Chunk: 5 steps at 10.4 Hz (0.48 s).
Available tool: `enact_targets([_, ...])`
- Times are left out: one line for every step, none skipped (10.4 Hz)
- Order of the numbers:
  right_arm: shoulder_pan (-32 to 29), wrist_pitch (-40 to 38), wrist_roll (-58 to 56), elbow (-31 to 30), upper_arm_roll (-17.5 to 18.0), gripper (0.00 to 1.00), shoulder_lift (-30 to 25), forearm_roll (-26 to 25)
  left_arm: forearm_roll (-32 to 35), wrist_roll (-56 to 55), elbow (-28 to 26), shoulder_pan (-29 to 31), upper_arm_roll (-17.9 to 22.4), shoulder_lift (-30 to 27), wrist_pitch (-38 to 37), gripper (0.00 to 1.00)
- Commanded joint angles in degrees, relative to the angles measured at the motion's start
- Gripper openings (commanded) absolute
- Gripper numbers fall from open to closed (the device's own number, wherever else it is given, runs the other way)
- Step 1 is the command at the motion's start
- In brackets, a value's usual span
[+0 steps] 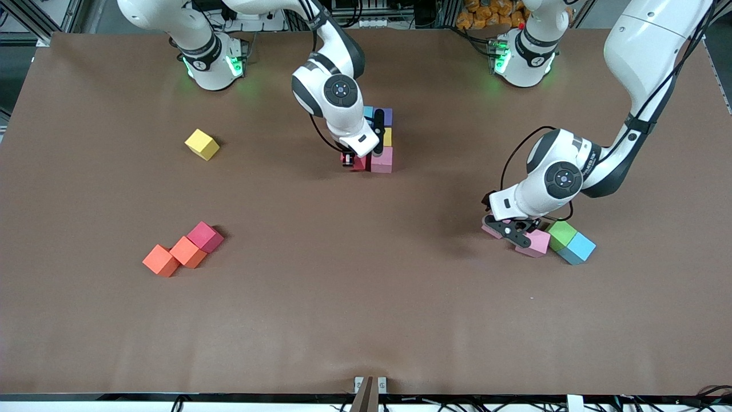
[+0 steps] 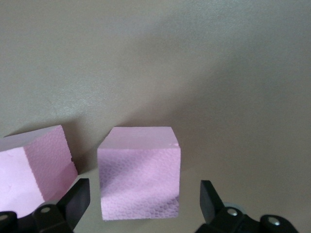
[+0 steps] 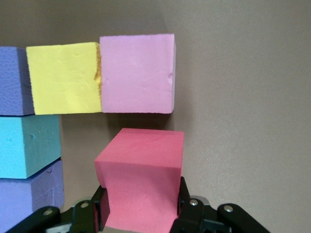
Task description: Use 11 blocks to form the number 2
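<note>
Landmark: the partial number 2 (image 1: pixel 378 140), laid out mid-table near the robots' bases; all places below are given from it.
Figure so far: a purple cube (image 3: pixel 10 80), a sky-blue cube (image 3: pixel 26 145) and a second purple cube are seen in one line, with a yellow cube (image 3: pixel 63 77) and a pink cube (image 3: pixel 137 73) running off it as a column.
Right gripper (image 1: pixel 349 162): clamped on a crimson cube (image 3: pixel 141 170), held just beside the pink cube, judged to begin the middle bar.
Left gripper (image 1: pixel 513 230): spread wide, its fingers either side of a loose pink cube (image 2: pixel 139 172), well toward the left arm's end; a pickup is judged near.
Spare blocks: a green cube (image 1: pixel 561 233) and another sky-blue one lie by that pink cube; a yellow cube (image 1: pixel 202 143), two orange cubes (image 1: pixel 174 256) and a crimson cube (image 1: pixel 205 236) are toward the right arm's end.
Containers: none are seen.
</note>
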Motion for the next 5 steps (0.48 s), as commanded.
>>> enact_targets([0.89, -0.75, 4.41, 1.53, -0.50, 0.00, 1.57, -1.00, 1.39, -0.99, 0.71, -0.76, 0.37, 1.54, 0.40, 1.00])
enact_targets([0.89, -3.37, 5.47, 3.10, -0.50, 0.00, 2.10, -1.08, 1.39, -1.00, 0.71, -1.11, 1.16, 1.63, 0.67, 1.00])
enact_targets([1.33, -6.96, 7.30, 5.29, -0.58, 0.00, 2.89, -1.17, 1.39, -1.00, 0.80, -1.55, 1.77, 1.54, 0.76, 1.00])
enact_targets([1.77, -8.48, 8.28, 6.71, -0.67, 0.00, 3.59, -1.35, 1.39, -1.00, 0.71, -1.56, 2.39, 1.28, 0.67, 1.00])
enact_targets([2.12, -8.49, 8.72, 6.90, -0.67, 0.00, 3.95, -2.65, 1.39, -1.00, 0.80, -2.16, 2.92, 1.28, 0.67, 1.00])
